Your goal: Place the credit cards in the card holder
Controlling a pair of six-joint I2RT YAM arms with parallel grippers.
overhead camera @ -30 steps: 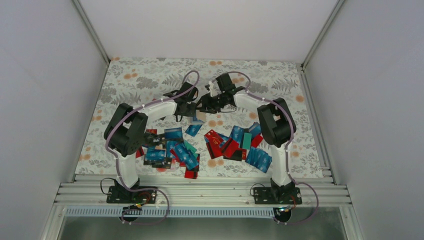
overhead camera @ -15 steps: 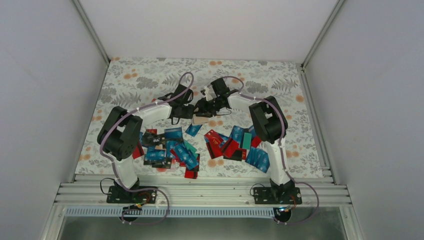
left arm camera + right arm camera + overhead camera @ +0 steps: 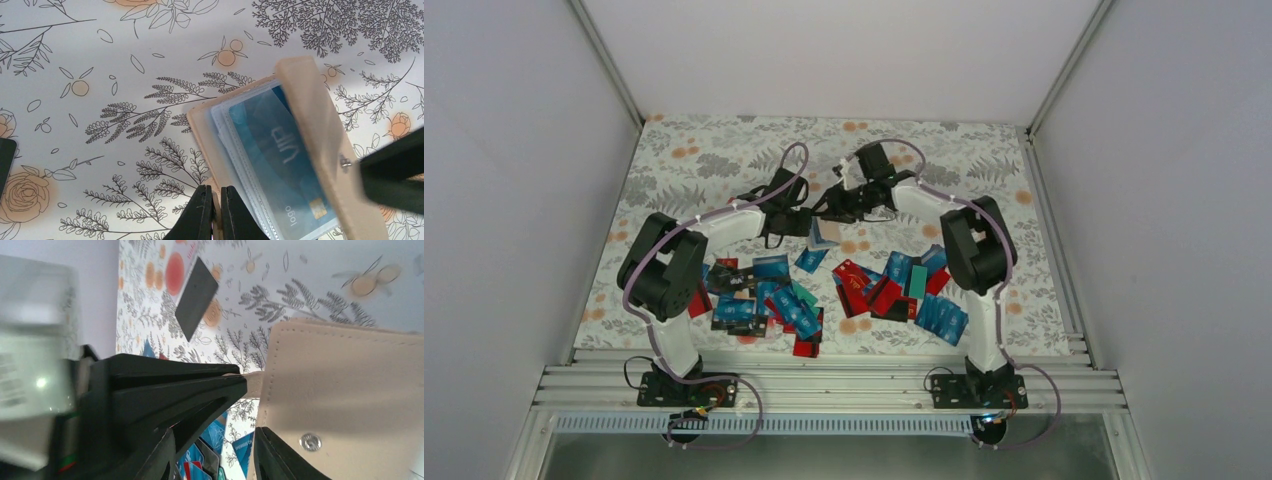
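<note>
- Card holder (image 3: 824, 237) sits at the far middle of the table (image 3: 704, 160), on the floral cloth, between the two gripper tips.
- Holder is open. The left wrist view shows the beige base (image 3: 200, 125) lying flat and the flap (image 3: 310, 110) standing up on the right.
- Clear sleeves inside, with one blue card (image 3: 280, 150) already in the front sleeve; light "VIP" and "logo" print and a chip are visible.
- Left gripper (image 3: 216, 200) has its fingers pressed together on the left edge of the holder base, pinching it.
- The right wrist view shows the same grip from the side: the left gripper's black tip meets the holder's small beige tab (image 3: 254, 385).
- Right gripper (image 3: 215, 440) has its fingers standing apart at a middling gap. Nothing is between them, and loose cards on the table show through the gap.
- One right finger (image 3: 270, 457) lies against the flap face that carries the metal snap (image 3: 310, 441), near the flap's lower corner.
- The left wrist view shows it as a dark blur touching the flap just beside the snap (image 3: 344, 161).
- Loose credit cards (image 3: 774, 300) are heaped on the near half of the table in front of the left arm, mostly blue, with some red, black and teal.
- A second heap (image 3: 894, 285) lies in front of the right arm, red and blue mixed.
- One blue card (image 3: 810, 260) lies alone just on the near side of the holder, apart from both heaps.
- A dark card (image 3: 196, 297) lies flat on the cloth beyond the holder in the right wrist view.
</note>
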